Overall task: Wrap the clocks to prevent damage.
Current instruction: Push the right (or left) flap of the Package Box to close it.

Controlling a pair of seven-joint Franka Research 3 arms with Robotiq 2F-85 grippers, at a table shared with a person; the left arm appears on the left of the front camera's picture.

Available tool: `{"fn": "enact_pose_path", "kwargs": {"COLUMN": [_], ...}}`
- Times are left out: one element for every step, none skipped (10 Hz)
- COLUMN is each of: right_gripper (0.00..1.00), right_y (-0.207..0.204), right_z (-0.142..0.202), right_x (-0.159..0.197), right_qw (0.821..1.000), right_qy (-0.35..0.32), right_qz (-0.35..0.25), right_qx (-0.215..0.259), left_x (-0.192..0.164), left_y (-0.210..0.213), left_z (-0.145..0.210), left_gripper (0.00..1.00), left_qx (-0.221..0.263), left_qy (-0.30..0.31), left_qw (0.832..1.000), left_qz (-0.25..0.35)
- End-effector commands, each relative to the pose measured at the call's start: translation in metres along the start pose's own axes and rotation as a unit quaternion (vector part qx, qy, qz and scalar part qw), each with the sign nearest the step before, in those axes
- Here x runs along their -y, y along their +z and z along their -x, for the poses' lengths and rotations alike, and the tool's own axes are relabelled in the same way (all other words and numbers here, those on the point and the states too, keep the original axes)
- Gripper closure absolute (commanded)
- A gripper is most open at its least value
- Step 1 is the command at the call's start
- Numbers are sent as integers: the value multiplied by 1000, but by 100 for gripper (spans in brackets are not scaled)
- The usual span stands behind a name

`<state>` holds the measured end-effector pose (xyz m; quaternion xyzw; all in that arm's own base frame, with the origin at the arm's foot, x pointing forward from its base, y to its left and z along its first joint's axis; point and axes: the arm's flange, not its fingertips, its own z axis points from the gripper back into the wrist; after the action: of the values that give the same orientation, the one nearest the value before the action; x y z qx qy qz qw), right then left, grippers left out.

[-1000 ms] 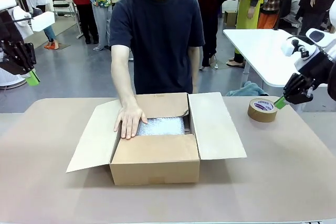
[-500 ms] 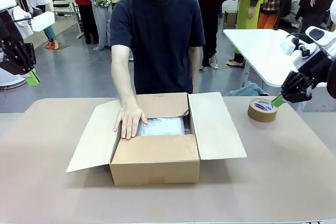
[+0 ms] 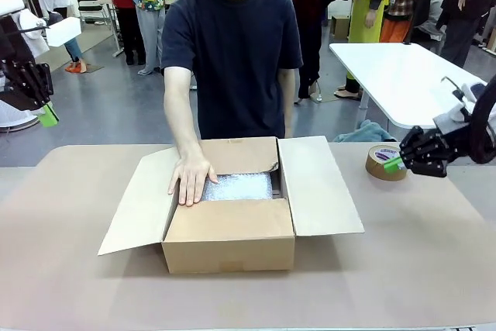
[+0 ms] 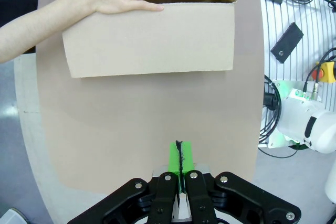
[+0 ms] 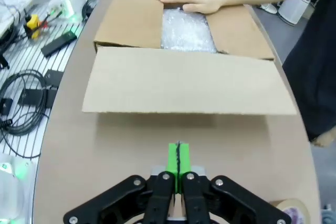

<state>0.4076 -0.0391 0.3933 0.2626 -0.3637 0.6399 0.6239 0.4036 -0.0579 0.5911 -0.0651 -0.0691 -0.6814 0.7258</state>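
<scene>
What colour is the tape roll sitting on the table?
The tape roll is brown, with a whitish printed top; the front view shows it best.

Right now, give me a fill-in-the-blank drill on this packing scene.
Inside the open cardboard box lies a bundle in ____ wrap.
The right gripper is beside the ____.
The left gripper is ____.
Missing words: bubble; tape roll; shut.
</scene>
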Motion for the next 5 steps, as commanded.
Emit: {"fn": "enact_pose_path", "kwargs": {"right_gripper": [99,99,99,99,99], "right_y": [-16,-28,-42,-57,-69], "right_z": [36,46,53,56,52], "right_x": [16,15,12,9,8], "right_qw": [999,998,998,998,998], "right_qy": [-53,-60,-62,-59,-58], "right_qz": [1,6,8,-2,-8], "right_qx": [11,13,12,14,19], "left_x": [1,1,1,1,1], "left_y": [1,1,1,1,1], "left_z": [1,1,1,1,1], "left_gripper": [100,100,100,100,100], "left_qx": [2,2,2,2,2], "left_qy": [-1,-1,-1,-1,-1], "left_qw": [1000,1000,1000,1000,1000], "left_qz": [2,2,2,2,2]}}
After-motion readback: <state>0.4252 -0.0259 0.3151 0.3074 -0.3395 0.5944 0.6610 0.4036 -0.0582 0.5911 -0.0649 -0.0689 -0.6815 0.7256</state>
